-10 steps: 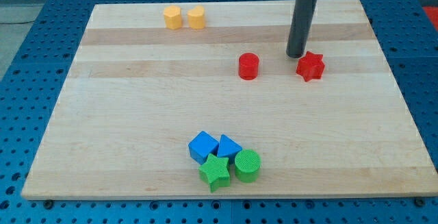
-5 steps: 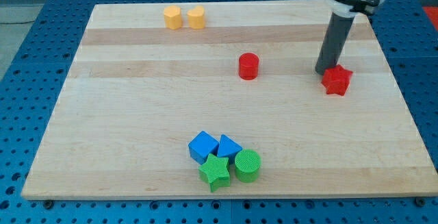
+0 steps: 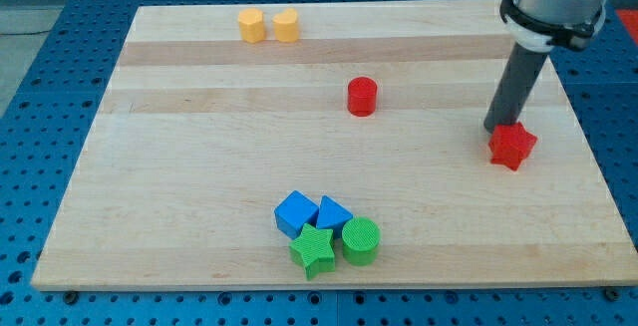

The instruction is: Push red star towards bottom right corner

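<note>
In the single camera view, my tip (image 3: 495,130) rested on the wooden tabletop (image 3: 199,166), touching the red star (image 3: 512,147) from the star's 10 o'clock side. The tool was only a plain dark rod with no jaws, so there was nothing to open or close and nothing gripped; it merely pressed against the star's upper-left edge. The red star lay toward the 3 o'clock side of the tabletop, near the right edge and roughly at mid-height, well apart from the bottom right corner.

Other blocks stood clear of the work: a red cylinder (image 3: 362,97) well off at the star's 9 o'clock, two yellow blocks (image 3: 268,25) side by side near the tabletop's 11 o'clock, and a tight cluster at 6 o'clock made of a blue cube (image 3: 296,213), a second blue block (image 3: 333,213), a green star (image 3: 314,250) and a green cylinder (image 3: 360,241).

By my judgement the push was under way but unfinished. The next move called for driving toward 5 o'clock, keeping the tip behind the star's upper-left side so it did not slip off or slide over the right edge.
</note>
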You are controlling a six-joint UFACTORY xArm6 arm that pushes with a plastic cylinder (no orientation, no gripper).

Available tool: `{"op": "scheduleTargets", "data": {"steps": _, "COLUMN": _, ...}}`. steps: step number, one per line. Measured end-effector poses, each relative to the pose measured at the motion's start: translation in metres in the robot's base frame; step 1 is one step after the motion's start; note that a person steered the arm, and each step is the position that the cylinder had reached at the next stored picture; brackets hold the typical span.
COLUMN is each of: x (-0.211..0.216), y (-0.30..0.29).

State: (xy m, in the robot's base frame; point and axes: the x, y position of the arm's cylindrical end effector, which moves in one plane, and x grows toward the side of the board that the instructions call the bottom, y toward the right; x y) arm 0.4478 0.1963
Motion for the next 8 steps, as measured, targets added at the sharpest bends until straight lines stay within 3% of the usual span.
{"op": "scheduleTargets", "data": {"steps": 4, "x": 0.035, "y": 0.024}}
{"op": "scheduleTargets", "data": {"steps": 7, "x": 0.090, "y": 0.024}}
{"op": "scheduleTargets", "data": {"steps": 8, "x": 0.086, "y": 0.019}}
